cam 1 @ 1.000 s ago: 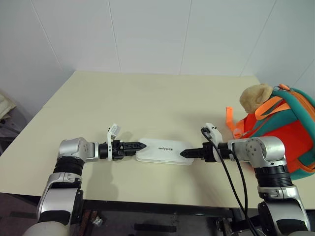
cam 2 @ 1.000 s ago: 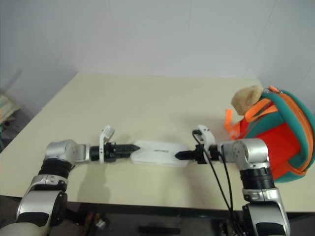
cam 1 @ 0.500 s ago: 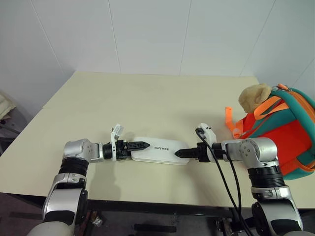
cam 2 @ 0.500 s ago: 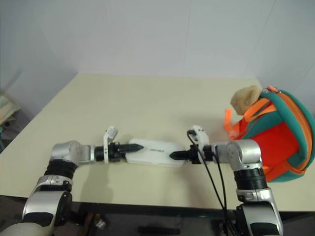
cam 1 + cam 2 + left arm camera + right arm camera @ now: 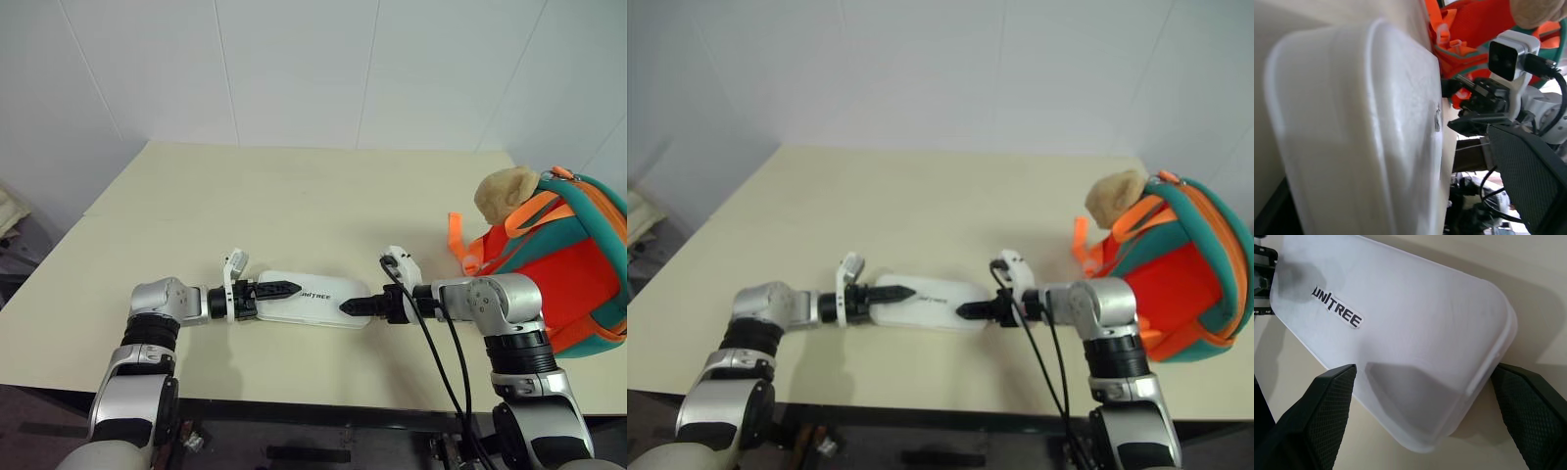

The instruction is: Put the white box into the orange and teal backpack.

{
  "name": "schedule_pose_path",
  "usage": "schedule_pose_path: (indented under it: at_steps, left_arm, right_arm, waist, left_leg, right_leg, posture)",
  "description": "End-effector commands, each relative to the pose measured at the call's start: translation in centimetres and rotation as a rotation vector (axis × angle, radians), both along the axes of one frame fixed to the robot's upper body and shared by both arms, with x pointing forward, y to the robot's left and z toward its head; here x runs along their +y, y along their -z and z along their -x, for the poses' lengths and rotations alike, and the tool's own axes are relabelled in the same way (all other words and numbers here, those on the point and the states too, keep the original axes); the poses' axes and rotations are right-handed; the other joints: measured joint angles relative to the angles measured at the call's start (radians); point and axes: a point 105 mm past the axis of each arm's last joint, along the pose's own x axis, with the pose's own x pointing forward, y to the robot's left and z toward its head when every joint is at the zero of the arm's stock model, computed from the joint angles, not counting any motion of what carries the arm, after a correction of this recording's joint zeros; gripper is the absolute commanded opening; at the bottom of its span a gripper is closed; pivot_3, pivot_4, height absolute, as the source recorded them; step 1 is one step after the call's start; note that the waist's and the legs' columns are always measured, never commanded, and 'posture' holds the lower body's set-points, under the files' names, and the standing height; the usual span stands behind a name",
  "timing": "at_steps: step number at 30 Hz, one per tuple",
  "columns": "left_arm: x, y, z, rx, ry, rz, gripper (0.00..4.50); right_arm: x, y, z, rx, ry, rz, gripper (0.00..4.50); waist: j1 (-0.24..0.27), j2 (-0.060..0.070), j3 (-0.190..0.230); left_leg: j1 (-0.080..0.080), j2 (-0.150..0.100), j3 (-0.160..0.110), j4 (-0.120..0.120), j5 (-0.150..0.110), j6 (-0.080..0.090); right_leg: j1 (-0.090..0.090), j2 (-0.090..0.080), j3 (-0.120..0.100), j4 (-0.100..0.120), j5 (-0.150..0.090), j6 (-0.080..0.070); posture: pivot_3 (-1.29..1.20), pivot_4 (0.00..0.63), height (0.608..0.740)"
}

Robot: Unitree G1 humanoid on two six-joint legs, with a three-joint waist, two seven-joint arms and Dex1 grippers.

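Cream table (image 5: 294, 186) carries everything. Orange and teal backpack (image 5: 563, 269) sits at its 3 o'clock edge, a tan plush toy (image 5: 505, 191) on top, light-orange strap (image 5: 458, 240) trailing toward 9 o'clock. White box (image 5: 312, 299) lies flat near the 6 o'clock edge, well apart from the backpack. Left gripper (image 5: 284, 288) is over the box's 9 o'clock end; can't tell whether its fingers are spread or pinching. Right gripper (image 5: 1420, 416) is at the box's 3 o'clock end, fingers (image 5: 1327, 401) spread wide, one either side of that end, not clamped.
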Motion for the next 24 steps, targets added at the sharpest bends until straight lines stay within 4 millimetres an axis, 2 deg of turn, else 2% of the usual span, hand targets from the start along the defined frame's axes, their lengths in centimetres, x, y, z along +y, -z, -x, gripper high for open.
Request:
schedule_pose_path:
  at_steps: [1,7,16,20,24]
  left_arm:
    - [-0.2,-1.9,0.4,-0.049,0.042,0.076,3.26]
    - [1.5,-3.5,1.1,-0.12,0.043,0.066,1.33]
    - [3.3,-4.1,1.7,-0.159,-0.002,0.051,1.27]
    - [3.4,-4.0,1.9,-0.217,-0.006,0.041,1.27]
    - [3.5,-4.9,1.9,-0.365,-0.042,0.079,1.27]
  right_arm:
    - [1.4,-1.8,0.5,-0.071,-0.072,-0.036,4.5]
    - [0.5,-1.9,0.9,-0.112,-0.064,-0.018,4.5]
    - [-1.5,-2.9,3.3,-0.202,-0.079,-0.041,4.5]
    - [-2.5,-3.2,4.2,-0.227,-0.053,-0.049,4.5]
    - [-3.7,-3.6,4.8,-0.286,-0.012,-0.05,4.5]
  waist:
    - [-0.001,0.0,0.0]
    - [-0.007,0.0,0.0]
    - [-0.001,0.0,0.0]
    - [0.001,0.0,0.0]
    - [0.001,0.0,0.0]
  left_leg:
    - [0.0,0.0,0.0,0.0,0.0,0.0]
    - [-0.001,0.0,0.0,-0.001,0.0,0.0]
    - [-0.002,0.0,0.0,-0.001,0.0,0.0]
    - [-0.002,0.0,0.0,-0.001,0.0,0.0]
    - [-0.002,0.0,0.0,-0.001,0.0,0.0]
  right_leg:
    - [0.0,0.0,0.0,0.0,0.0,0.0]
    - [-0.001,0.0,0.0,0.0,0.0,0.0]
    - [-0.002,0.0,0.0,-0.002,0.0,0.0]
    - [-0.001,0.0,0.0,-0.002,0.0,0.0]
    - [-0.001,0.0,0.0,-0.003,0.0,0.0]
  posture:
    - [0.0,0.15,0.74]
    - [0.0,0.15,0.74]
    - [0.0,0.15,0.74]
    - [0.0,0.15,0.74]
    - [0.0,0.15,0.74]
